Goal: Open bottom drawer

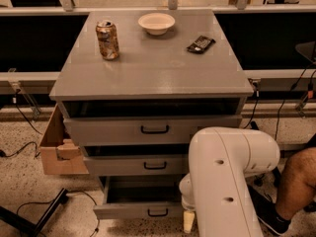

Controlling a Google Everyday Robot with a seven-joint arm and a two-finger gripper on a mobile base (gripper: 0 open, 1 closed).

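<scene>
Grey cabinet [148, 73] fills the middle of the frame, with three drawers stacked in its front. The bottom drawer [123, 210] is in the lower centre, near the floor. It stands out from the cabinet more than the two drawers above it, and the dark inside of its tray is visible behind the front. Its small black handle [158, 212] is free; nothing touches it.

The gripper [189, 222] is at the bottom edge of the frame, just to the right of the handle, under the big white arm [227, 181]. The arm hides most of it, but it is released; I cannot tell if it touches the drawer front.

I judge that the closing step is in hand and is partly done: the drawer is open, but perhaps not to its full length. The next move calls for a straight push toward the cabinet, along the line of the drawer, without lifting or twisting.
</scene>
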